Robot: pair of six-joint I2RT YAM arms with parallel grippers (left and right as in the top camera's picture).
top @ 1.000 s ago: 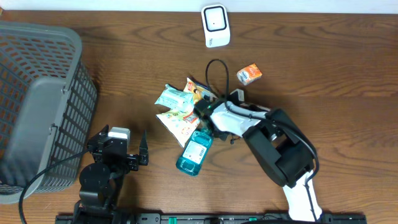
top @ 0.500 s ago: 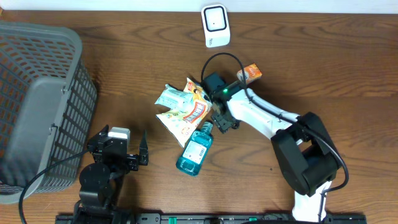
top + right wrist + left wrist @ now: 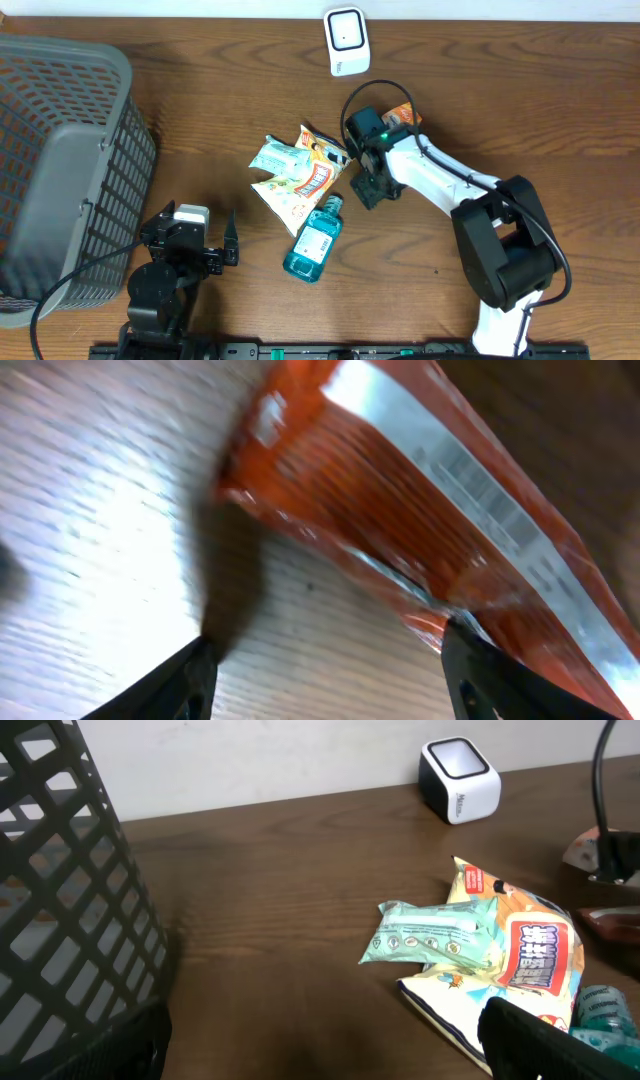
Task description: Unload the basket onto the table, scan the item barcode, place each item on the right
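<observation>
My left gripper (image 3: 310,1055) sat near the grey basket (image 3: 60,150). Its jaws were wide apart and held nothing. I think I was on the picking-up step. My right gripper (image 3: 325,665) hung just right of the snack packets (image 3: 300,170), and its jaws were apart too. The orange packet (image 3: 400,510) lay on the table just past its fingertips. Next I would need to close on it gently and carry it far back to the white scanner (image 3: 346,40). The packet looked shiny and crinkly, with a silver strip of tiny print.
</observation>
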